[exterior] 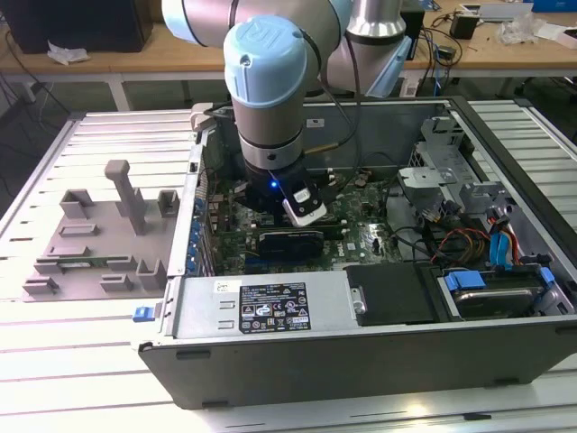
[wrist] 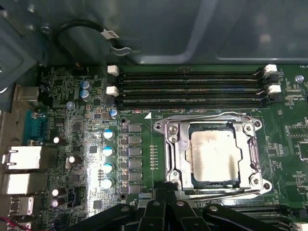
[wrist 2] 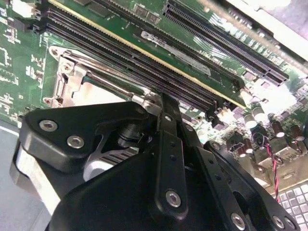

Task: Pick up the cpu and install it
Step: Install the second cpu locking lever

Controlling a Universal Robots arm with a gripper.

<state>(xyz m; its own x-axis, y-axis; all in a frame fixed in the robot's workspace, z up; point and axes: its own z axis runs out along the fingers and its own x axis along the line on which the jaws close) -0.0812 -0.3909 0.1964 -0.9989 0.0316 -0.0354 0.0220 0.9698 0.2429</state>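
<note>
The cpu (wrist: 215, 152) lies flat in its socket frame (wrist: 211, 154) on the motherboard (wrist: 144, 159), shiny top up. The silver frame goes all the way around it, and its thin metal bars run along the edges. In the first wrist view the cpu sits just past the tips of the jaws, a little off to one side of them, not between them. The chip is square, so it has no long side to line up with.

The gripper (wrist: 166, 204) hangs low inside the computer case (exterior: 379, 316), close over the board. Its black links look drawn in near each other, and the jaws are pressed together. Nothing can be seen held in them.

Next to the socket run the long black memory slots (wrist: 192, 89), side by side. In the exterior view the arm (exterior: 270, 99) reaches down into the open case, which rests on the counter (exterior: 90, 379). A grey parts tray (exterior: 99, 244) lies on the exterior view's left, right beside the case.
</note>
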